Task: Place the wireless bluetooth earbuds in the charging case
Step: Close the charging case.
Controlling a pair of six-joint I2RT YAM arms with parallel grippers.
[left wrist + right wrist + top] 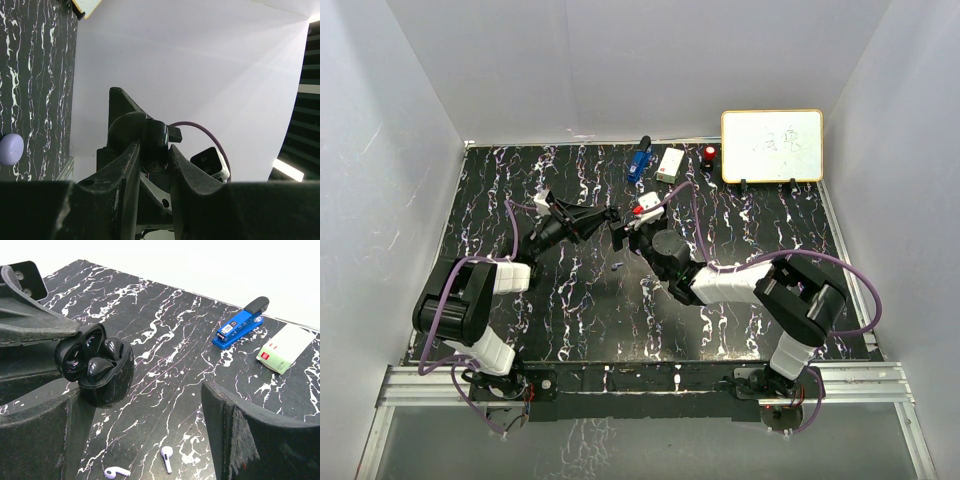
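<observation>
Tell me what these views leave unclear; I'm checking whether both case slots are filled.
Right wrist: case interior is black on black, so filled slots are uncertain.
Left wrist: only the case's outside shows, between the jaws.
Top: case hidden among the jaws; loose earbuds too small there.

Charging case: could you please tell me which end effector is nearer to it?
Left. The left end effector is shut on the charging case; the right end effector, open, hangs just beside it.
</observation>
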